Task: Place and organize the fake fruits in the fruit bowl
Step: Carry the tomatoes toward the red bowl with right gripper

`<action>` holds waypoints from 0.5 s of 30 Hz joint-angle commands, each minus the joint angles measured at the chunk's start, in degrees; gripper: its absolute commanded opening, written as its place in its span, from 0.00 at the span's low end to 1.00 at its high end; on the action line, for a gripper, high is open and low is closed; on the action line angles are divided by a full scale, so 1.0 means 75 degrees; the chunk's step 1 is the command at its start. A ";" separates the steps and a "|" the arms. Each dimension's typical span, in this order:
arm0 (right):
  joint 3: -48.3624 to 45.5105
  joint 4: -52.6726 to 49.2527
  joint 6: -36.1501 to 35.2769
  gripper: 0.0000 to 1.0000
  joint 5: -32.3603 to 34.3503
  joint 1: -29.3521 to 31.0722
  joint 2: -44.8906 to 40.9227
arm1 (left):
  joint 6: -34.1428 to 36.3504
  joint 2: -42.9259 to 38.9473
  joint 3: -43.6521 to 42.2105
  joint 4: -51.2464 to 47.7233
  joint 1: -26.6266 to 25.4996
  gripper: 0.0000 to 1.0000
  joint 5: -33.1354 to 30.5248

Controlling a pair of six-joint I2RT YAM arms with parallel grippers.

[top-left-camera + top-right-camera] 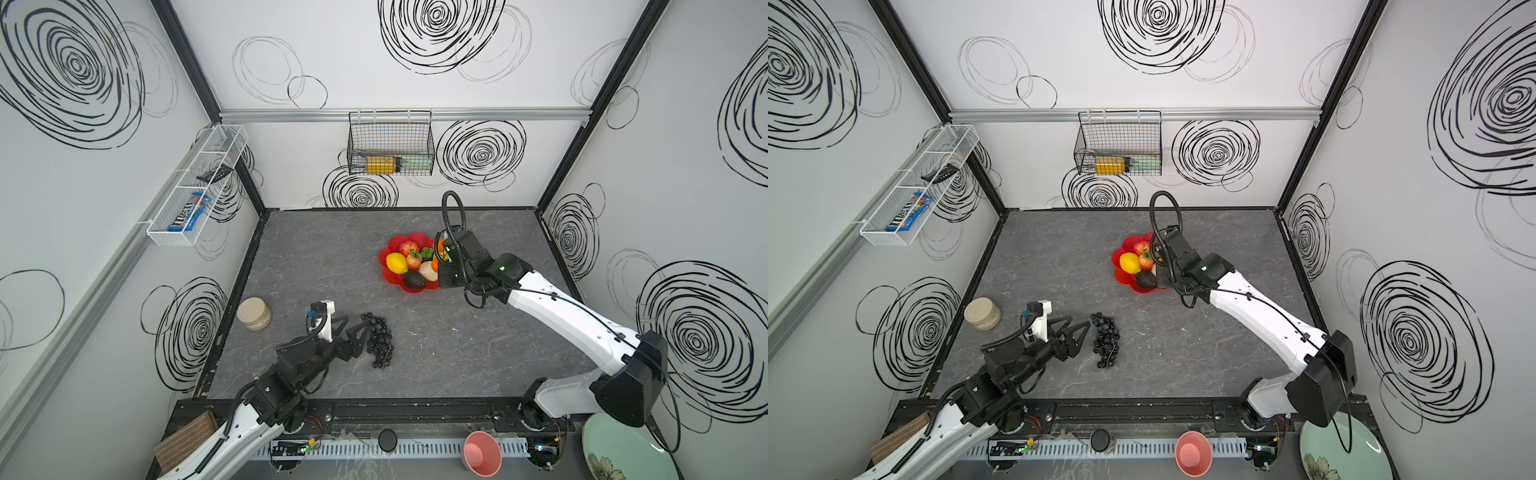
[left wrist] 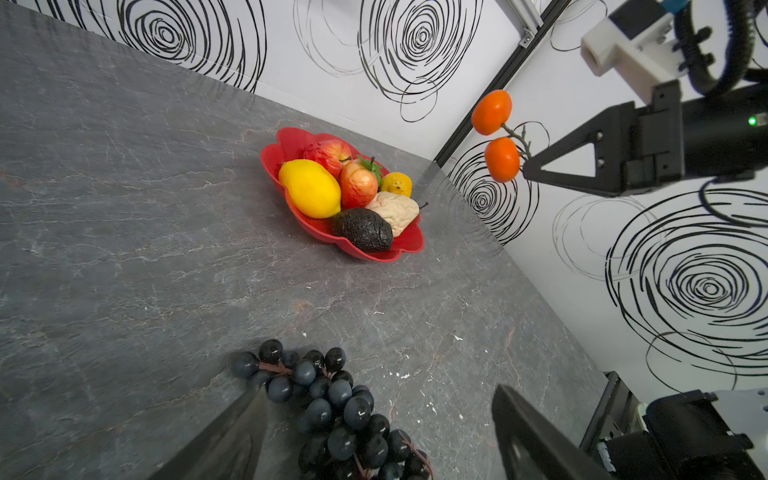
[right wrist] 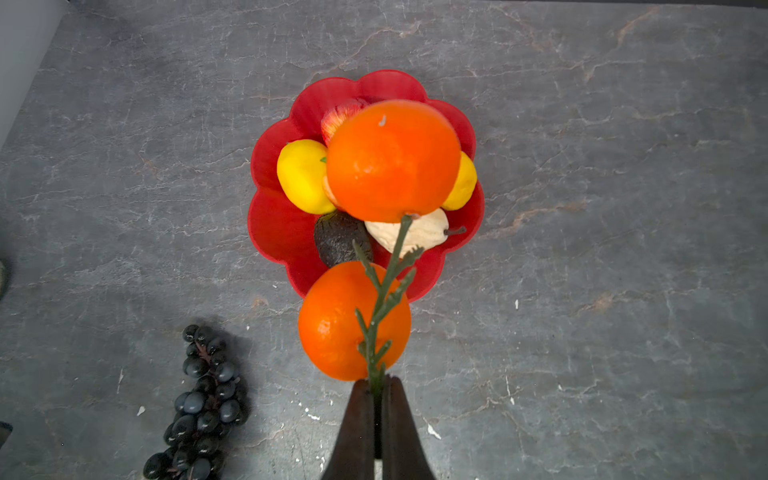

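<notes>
The red flower-shaped fruit bowl (image 1: 390, 277) (image 2: 291, 141) (image 3: 274, 232) holds a lemon (image 1: 397, 262), an apple (image 1: 408, 248), a dark avocado (image 1: 414, 280), a cream wrinkled fruit (image 1: 428, 271) and others. Above its right side my right gripper (image 3: 377, 380) (image 2: 525, 168) is shut on the green stem joining two small oranges (image 3: 392, 160) (image 2: 502, 160), which hang in the air. The dark grape bunch (image 1: 380, 338) (image 1: 1105, 338) (image 2: 340, 415) lies on the table at front left. My left gripper (image 1: 361, 338) (image 1: 1082, 338) is open just left of it, touching nothing.
A tan-lidded jar (image 1: 254, 313) stands by the left wall. In front of the table are a pink cup (image 1: 482, 454) and a pale green plate (image 1: 623, 453). A black wire basket (image 1: 390, 143) hangs on the back wall and a white rack (image 1: 195, 187) on the left wall.
</notes>
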 commanded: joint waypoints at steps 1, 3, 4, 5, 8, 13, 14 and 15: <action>0.0503 0.0372 -0.0744 0.00 -0.0406 -0.0464 0.0411 | 0.0125 0.0003 -0.0070 0.0450 0.0083 0.90 0.0158; 0.0690 0.0517 -0.0920 0.00 -0.0630 -0.0757 0.0699 | 0.0125 0.0039 -0.0081 0.0468 0.0112 0.90 0.0181; 0.0759 0.0610 -0.1021 0.00 -0.0681 -0.0848 0.0822 | 0.0126 0.0042 -0.0087 0.0482 0.0118 0.90 0.0194; 0.0881 0.0659 -0.1152 0.00 -0.0713 -0.0934 0.0988 | 0.0125 0.0041 -0.0093 0.0484 0.0140 0.90 0.0218; 0.1321 0.0697 -0.1506 0.00 -0.0827 -0.1060 0.1523 | 0.0147 -0.0027 -0.0116 0.0507 0.0165 0.90 0.0311; 0.2075 0.0742 -0.1869 0.00 -0.1301 -0.0842 0.2492 | 0.0125 -0.0341 -0.0162 0.0414 0.0200 0.92 0.0212; 0.2288 0.0678 -0.1952 0.00 -0.1374 -0.0735 0.2733 | 0.0125 -0.0411 -0.0172 0.0386 0.0212 0.92 0.0179; 0.2510 0.0587 -0.2024 0.00 -0.1379 -0.0610 0.2974 | 0.0107 -0.0473 -0.0184 0.0369 0.0222 0.92 0.0165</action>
